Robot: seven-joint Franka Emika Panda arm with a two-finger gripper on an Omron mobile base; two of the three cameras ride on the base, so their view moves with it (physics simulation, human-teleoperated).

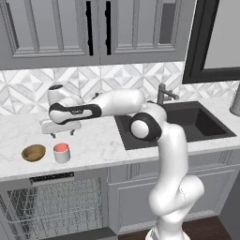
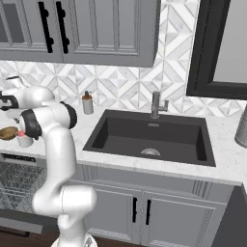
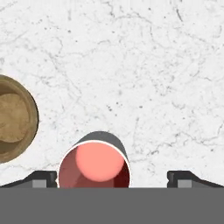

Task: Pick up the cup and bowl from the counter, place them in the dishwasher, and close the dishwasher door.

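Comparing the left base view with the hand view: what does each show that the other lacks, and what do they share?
Left base view alone: the dishwasher with its wire rack exposed, the sink, the faucet, and the arm with its pincer above the counter.
Hand view alone: the open pincer from above, one fingertip left of the cup.
Both: cup, bowl beside it, apart, on marble.

Glossy white rounded arm (image 1: 173,154), dark joint bands, small dark fingertips (image 3: 43,178)

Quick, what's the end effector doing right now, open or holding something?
End effector: open, holding nothing, above the cup on the counter.
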